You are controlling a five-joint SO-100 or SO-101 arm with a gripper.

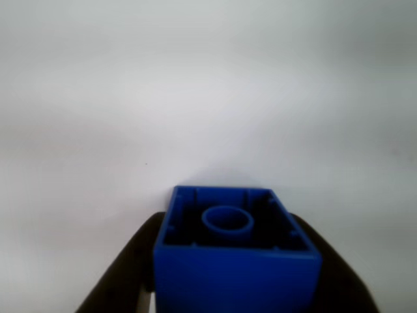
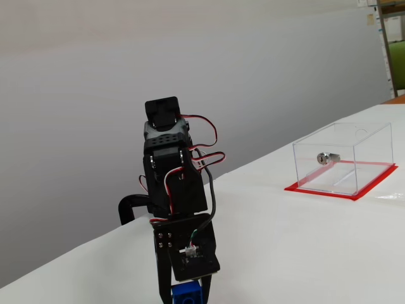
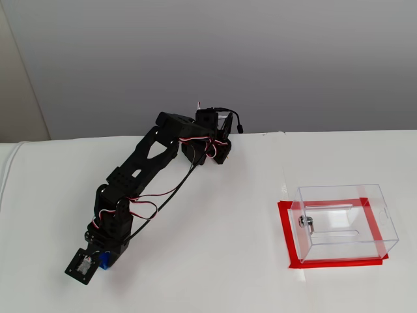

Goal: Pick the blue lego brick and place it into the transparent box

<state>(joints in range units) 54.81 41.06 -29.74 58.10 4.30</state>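
Note:
In the wrist view the blue lego brick (image 1: 236, 261) fills the bottom centre, its hollow side with a round tube turned toward the camera. My gripper (image 1: 234, 251) is shut on it, with a black finger on each side. In both fixed views the brick (image 2: 185, 293) (image 3: 104, 259) shows as a small blue patch at the tip of the gripper (image 2: 185, 296) (image 3: 100, 262), low over the white table. The transparent box (image 2: 342, 158) (image 3: 345, 222) stands far off on its red base, with a small silver lock (image 3: 306, 223) on one wall.
The black arm (image 3: 146, 169) stretches from its base at the table's far edge down toward the near left in a fixed view, with red and white wires along it. A grey wall (image 2: 126, 95) stands behind the white table (image 3: 215, 261).

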